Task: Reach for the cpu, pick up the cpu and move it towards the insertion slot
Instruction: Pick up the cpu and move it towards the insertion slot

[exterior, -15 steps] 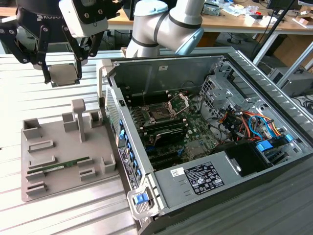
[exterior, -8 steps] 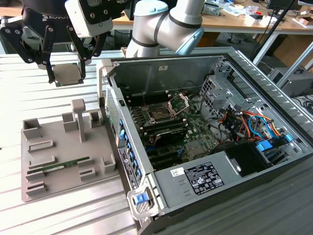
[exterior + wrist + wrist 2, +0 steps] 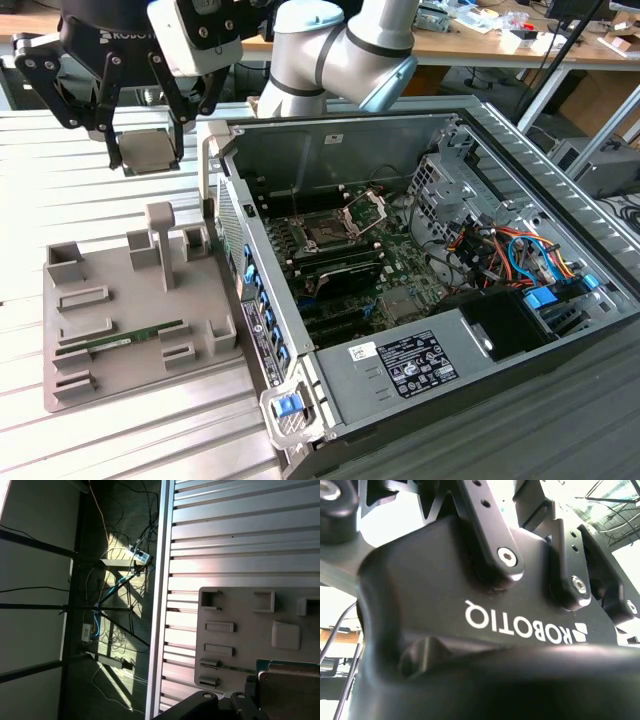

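1. Position: my gripper [image 3: 148, 158] hangs outside the open computer case [image 3: 330, 150], off the case's hinged side wall and raised above the ribbed table [image 3: 60, 200].
2. Fingers [image 3: 114, 150]: they are drawn in on the cpu [image 3: 148, 148], one pad on each of two opposite edges. The chip sits between them with its pale flat face turned to the exterior camera. I judge it to be clear of the table.
3. Cross-check: in the first wrist view the cpu [image 3: 292, 692] shows as a pale plate touching a dark finger [image 3: 250, 692]. The grey holder tray [image 3: 240, 610] lies beyond it.
4. Holder tray [image 3: 130, 300]: it lies on the table just outside the case, against the same side wall. A green memory stick [image 3: 120, 341] rests in one of its channels. The cpu is in none of the tray's pockets and stands apart from the tray.
5. Insertion slot [image 3: 325, 232]: it sits inside the case on the green board. Its silver frame [image 3: 365, 208] is swung up and the dark square socket is exposed. I can make out nothing lying in the socket.
6. Progress, by my judgement: the reach and the pick-up are done, since the chip is gripped and off its rest. The carry toward the slot is barely begun or not begun. The cpu is well apart from the socket and outside the case, with the case's side wall standing between them.
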{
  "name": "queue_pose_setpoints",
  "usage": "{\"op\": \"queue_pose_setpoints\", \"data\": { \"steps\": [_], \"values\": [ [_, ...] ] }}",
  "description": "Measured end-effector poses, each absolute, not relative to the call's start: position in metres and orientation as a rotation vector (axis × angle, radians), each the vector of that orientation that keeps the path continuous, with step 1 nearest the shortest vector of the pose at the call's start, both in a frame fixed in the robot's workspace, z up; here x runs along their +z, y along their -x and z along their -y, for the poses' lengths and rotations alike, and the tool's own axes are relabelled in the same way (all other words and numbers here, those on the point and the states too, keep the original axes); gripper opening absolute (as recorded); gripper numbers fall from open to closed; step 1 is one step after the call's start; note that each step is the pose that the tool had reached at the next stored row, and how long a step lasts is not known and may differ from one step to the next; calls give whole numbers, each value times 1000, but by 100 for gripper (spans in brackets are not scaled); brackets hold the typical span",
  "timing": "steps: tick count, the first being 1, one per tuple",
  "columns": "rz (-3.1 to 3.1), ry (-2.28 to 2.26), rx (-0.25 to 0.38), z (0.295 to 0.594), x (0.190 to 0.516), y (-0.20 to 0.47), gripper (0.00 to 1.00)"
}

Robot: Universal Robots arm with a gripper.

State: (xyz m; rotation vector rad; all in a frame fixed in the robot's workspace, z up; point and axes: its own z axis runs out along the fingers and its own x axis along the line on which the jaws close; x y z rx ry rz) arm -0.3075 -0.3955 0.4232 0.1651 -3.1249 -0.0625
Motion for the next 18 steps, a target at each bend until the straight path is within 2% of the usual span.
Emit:
{"op": "queue_pose_setpoints", "data": {
  "steps": [18],
  "values": [
    [3125, -165, -62, 396, 423, 293, 55]
  ]
}}
